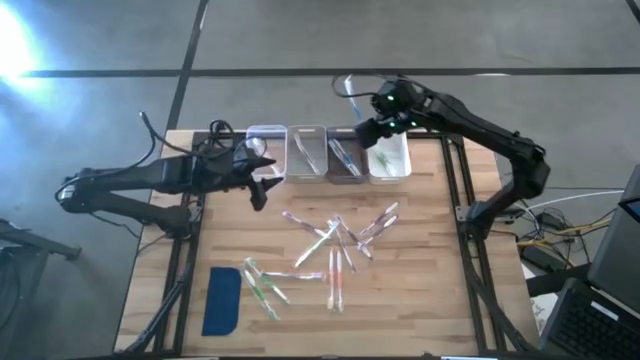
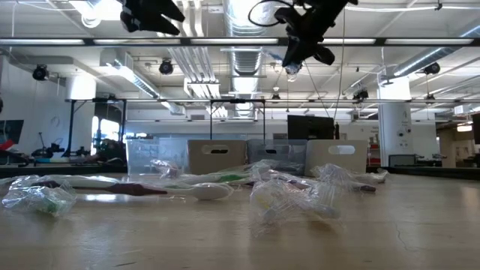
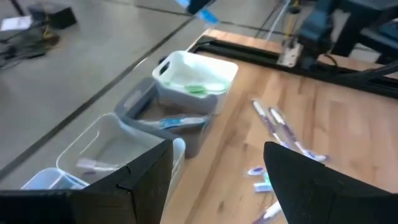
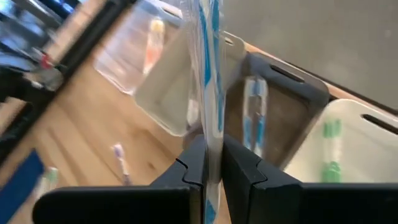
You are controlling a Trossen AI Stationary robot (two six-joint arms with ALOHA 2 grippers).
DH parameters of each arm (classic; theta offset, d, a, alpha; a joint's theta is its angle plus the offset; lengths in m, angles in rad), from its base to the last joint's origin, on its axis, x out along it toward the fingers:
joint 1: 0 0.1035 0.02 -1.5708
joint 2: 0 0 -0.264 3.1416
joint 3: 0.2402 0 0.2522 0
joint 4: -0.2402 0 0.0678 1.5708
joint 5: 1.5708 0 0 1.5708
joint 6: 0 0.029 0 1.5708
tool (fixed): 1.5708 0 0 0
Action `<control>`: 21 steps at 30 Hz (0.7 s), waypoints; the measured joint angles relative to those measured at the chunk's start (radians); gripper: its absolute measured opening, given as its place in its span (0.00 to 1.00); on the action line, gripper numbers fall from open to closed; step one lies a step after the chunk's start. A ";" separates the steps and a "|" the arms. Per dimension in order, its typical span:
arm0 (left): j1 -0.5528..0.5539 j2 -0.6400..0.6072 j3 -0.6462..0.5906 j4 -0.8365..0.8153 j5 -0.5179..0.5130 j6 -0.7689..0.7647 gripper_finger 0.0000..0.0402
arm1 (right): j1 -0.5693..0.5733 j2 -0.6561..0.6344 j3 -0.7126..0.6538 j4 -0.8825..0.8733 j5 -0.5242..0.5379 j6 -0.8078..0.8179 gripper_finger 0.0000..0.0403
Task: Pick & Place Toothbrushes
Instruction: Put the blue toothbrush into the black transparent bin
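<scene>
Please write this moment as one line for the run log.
right gripper: shut on blue toothbrush, above bins | left gripper: open, empty

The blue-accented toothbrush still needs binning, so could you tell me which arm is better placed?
Right. The right tool is shut on the blue toothbrush above the bins; the left tool is open and empty.

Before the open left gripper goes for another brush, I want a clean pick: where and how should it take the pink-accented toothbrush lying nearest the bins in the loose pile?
Probably mid-handle, from straight above. That toothbrush lies flat on the table, slightly apart from the crossed ones, so its thin middle is free. Turn the left gripper so its fingers close across the handle.
</scene>
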 joint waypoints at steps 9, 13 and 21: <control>-0.072 -0.149 -0.004 -0.052 -0.007 0.028 0.64 | -0.026 0.166 0.154 -0.118 0.000 -0.025 0.06; -0.073 -0.216 -0.004 -0.141 -0.042 0.011 0.64 | -0.031 0.227 0.195 -0.143 -0.005 -0.025 0.06; -0.074 -0.355 -0.082 -0.184 -0.051 -0.020 0.64 | -0.030 0.330 0.269 -0.248 -0.007 -0.030 0.06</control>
